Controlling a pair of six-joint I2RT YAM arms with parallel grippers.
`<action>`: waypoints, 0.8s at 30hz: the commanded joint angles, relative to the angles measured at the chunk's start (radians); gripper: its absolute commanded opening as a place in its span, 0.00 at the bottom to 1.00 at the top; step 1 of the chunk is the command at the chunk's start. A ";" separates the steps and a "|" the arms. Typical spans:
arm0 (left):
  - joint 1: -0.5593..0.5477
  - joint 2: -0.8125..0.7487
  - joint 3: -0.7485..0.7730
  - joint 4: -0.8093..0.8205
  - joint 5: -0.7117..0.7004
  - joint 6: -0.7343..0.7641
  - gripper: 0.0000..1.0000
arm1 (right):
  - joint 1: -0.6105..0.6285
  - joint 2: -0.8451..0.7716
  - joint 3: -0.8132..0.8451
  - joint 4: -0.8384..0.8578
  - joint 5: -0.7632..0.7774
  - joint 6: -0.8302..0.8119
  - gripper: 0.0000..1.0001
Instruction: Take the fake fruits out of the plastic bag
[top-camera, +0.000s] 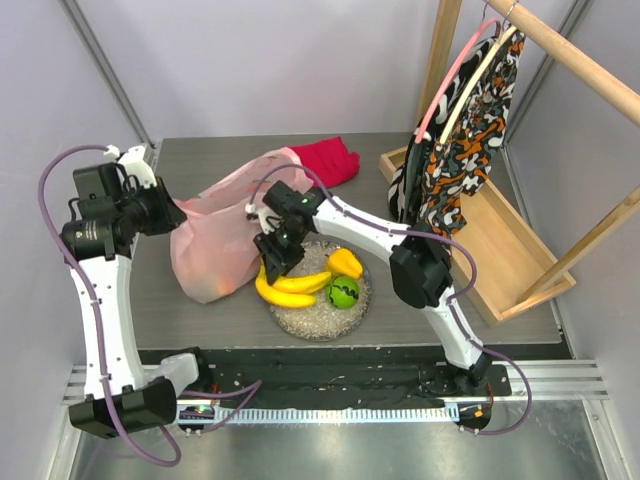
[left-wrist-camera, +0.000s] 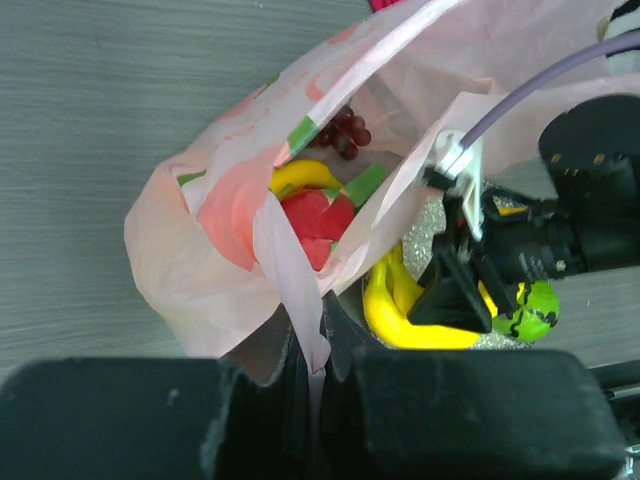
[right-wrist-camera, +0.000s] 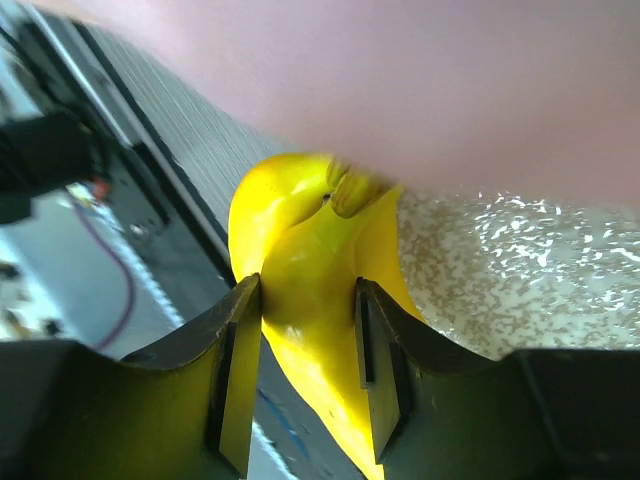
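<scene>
Gripping the bananas: the right jaws, set narrow, with their fingers (right-wrist-camera: 235, 380) pressed to either side of the yellow bananas (right-wrist-camera: 300, 240). In the top view this is at mid-frame, over the left rim of the plate. Whether the bunch rests on the plate or is held just above it cannot be told.
Left jaws: closed almost to a slit on a fold of the bag's pink film, bottom centre of the left wrist view. In the top view they reach the bag from the left of the frame.
Plastic bag (top-camera: 215, 250): pale pink and crinkled, on the grey worktop (top-camera: 180, 325) left of centre, touching the plate's left side, its mouth held open.
Inside the bag: dark purple grapes (left-wrist-camera: 345, 132) at the top of the opening, a yellow piece (left-wrist-camera: 305, 175) below them, and a red fruit (left-wrist-camera: 315, 225) with green tips under that.
Plate (top-camera: 310, 318): round, clear and glittery, just right of the bag. It carries a small striped green watermelon (top-camera: 344, 292) and a yellow-orange fruit (top-camera: 345, 263), both right of the bananas.
Red cloth (top-camera: 325, 158): folded, beyond the bag, upper centre.
Wooden rack (top-camera: 500, 250): right side of the frame, with a patterned garment (top-camera: 470, 130) hanging on it.
</scene>
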 joint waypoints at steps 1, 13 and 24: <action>-0.002 0.046 0.081 0.034 -0.027 -0.008 0.08 | -0.096 -0.065 -0.061 0.114 -0.185 0.189 0.05; -0.002 0.060 0.089 0.026 -0.029 -0.003 0.09 | -0.138 -0.033 -0.161 0.214 -0.351 0.387 0.12; -0.002 0.040 0.074 0.037 -0.012 -0.005 0.09 | -0.121 -0.024 -0.111 0.251 -0.243 0.468 0.12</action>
